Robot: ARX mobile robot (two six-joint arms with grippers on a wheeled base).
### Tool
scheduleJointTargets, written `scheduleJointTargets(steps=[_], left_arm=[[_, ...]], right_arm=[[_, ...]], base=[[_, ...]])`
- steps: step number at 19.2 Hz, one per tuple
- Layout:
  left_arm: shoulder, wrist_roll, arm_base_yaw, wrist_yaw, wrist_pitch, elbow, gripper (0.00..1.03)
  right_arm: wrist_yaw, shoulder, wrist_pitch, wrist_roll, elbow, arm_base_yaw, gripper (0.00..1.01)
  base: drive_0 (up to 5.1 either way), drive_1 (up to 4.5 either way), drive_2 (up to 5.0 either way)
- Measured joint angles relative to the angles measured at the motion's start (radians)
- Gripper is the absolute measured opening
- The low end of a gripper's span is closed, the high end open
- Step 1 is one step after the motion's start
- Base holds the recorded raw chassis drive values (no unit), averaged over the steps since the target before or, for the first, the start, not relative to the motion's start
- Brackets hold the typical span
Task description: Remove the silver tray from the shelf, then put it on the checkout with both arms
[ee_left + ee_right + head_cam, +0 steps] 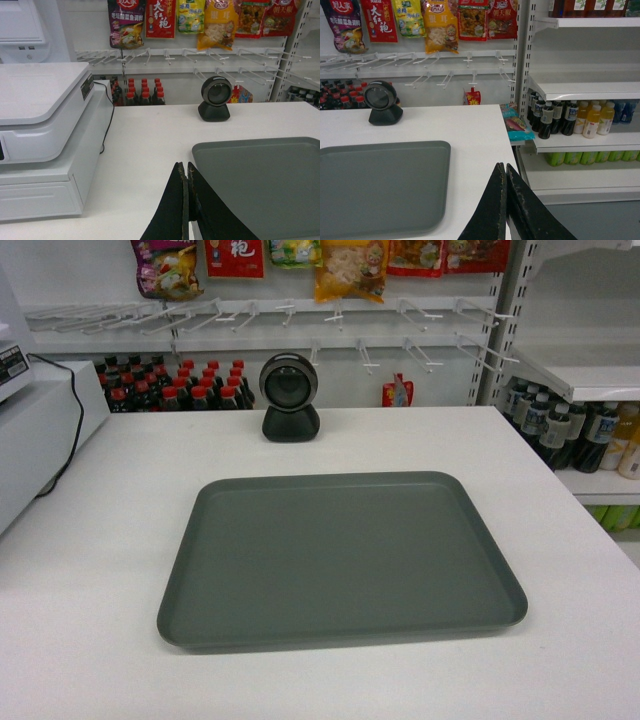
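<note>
Head view, silver tray [340, 560] flat on checkout [90, 590], between both pressed-together end effectors [187, 172] [506, 170], untouched

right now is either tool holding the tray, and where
Nothing is held. The left tool and right tool are both shut on nothing, clear of the tray, which lies flat on the checkout.

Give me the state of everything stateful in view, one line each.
silver tray: flat on the checkout, empty, nothing gripping it.
left hand: shut, empty, just left of the tray's near corner.
right hand: shut, empty, clear of the tray's right edge.
scanner: upright on the checkout behind the tray.
</note>
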Motion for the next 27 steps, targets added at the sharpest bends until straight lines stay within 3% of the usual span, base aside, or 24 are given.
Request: scheduleJointTargets(steps=[6, 13, 15, 16, 18, 22, 24, 27], left_arm=[[-0.166, 0.0, 0.0, 0.0, -0.162, 0.0, 0.01], [-0.261, 0.0, 0.0, 0.0, -0.256, 0.0, 0.01], [-0.376, 0.0, 0.0, 0.004, -0.427, 0.0, 0.01], [-0.427, 0.0, 0.0, 0.002, -0.437, 0.0, 0.01], [-0.426, 0.0, -0.001, 0.003, -0.439, 0.0, 0.01], [-0.426, 0.0, -0.001, 0.002, -0.436, 0.0, 0.01], [-0.426, 0.0, -0.001, 0.002, -0.436, 0.0, 0.14], [-0.426, 0.0, -0.001, 0.002, -0.436, 0.0, 0.41]], right_arm=[[0.0, -0.181, -0.174, 0.0, 0.0, 0.0, 0.03], [0.0, -0.282, -0.276, 0.0, 0.0, 0.0, 0.03], [0.0, -0.306, -0.303, 0.0, 0.0, 0.0, 0.03], [0.0, -0.371, -0.41, 0.0, 0.0, 0.0, 0.03], [0.0, -0.468, -0.481, 0.0, 0.0, 0.0, 0.03], [0.0, -0.468, -0.472, 0.0, 0.0, 0.0, 0.03], [0.0, -0.468, -0.472, -0.001, 0.0, 0.0, 0.12], [0.0, -0.468, -0.472, -0.001, 0.0, 0.0, 0.4]], base=[[0.0, 0.0, 0.0], [0.0, 0.0, 0.0], [0.0, 0.0, 0.0], [0.0, 0.0, 0.0], [0.0, 0.0, 0.0], [0.0, 0.0, 0.0], [0.0, 0.0, 0.0], [0.0, 0.0, 0.0]])
